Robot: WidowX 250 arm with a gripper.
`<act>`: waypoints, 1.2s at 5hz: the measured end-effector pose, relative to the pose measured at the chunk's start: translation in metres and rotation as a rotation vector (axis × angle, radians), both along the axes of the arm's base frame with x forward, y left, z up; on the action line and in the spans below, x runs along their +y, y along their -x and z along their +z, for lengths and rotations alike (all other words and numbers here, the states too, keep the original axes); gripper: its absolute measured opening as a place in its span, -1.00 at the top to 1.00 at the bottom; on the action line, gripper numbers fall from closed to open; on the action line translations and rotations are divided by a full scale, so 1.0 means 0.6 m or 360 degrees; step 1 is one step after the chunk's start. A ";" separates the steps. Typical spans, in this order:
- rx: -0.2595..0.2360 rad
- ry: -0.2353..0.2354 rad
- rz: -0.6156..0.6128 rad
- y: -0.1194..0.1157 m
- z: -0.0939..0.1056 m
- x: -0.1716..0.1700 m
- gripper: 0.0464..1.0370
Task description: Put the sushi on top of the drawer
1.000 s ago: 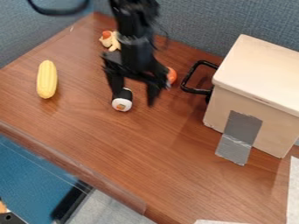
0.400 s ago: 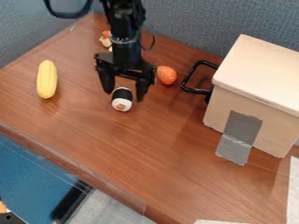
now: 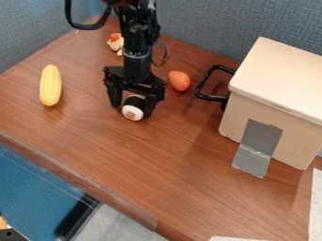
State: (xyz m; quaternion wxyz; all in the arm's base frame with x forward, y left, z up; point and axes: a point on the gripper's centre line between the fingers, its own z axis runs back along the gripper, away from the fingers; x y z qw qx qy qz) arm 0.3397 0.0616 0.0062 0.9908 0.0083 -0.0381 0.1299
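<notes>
sushi btwn open fingers, pre-grasp

sushi (image 3: pixel 132 113) on table (image 3: pixel 157 164), lying on its side, white end w/ orange center twd cam, dark wrap behind. gripper (image 3: pixel 132 110) hangs right over it, fingers apart, one each side of the roll, prob. so they can squeeze across the wrap & leave the ends free. contact w/ either finger: can't tell. step = grasp, i'd say; task still early, as sushi is down on the table.

next: close, check hold, lift straight up, then over to the drawer unit (image 3: pixel 270 113). its flat pale top (image 3: pixel 283 75) is the goal; needs lift well above the edge. roll is round, so could roll off if let go too high or near the rim; prob. set down gently mid-top.

black handle (image 3: pixel 201 87) sticks out on the gripper's side, snag risk if path is low. gray tape (image 3: pixel 258 146) on the unit's front down to table, likely anchors it. orange egg-like obj (image 3: pixel 179 81) near gripper, corn (image 3: pixel 50 85) well apart, small toy (image 3: pixel 115 42) behind; none needed.
</notes>
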 end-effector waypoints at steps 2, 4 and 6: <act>-0.0029 0.0008 0.0012 -0.001 0.039 -0.022 0.01; -0.0167 0.0097 -0.0074 -0.067 0.192 -0.139 0.05; -0.0132 0.0117 -0.0221 -0.125 0.200 -0.271 0.05</act>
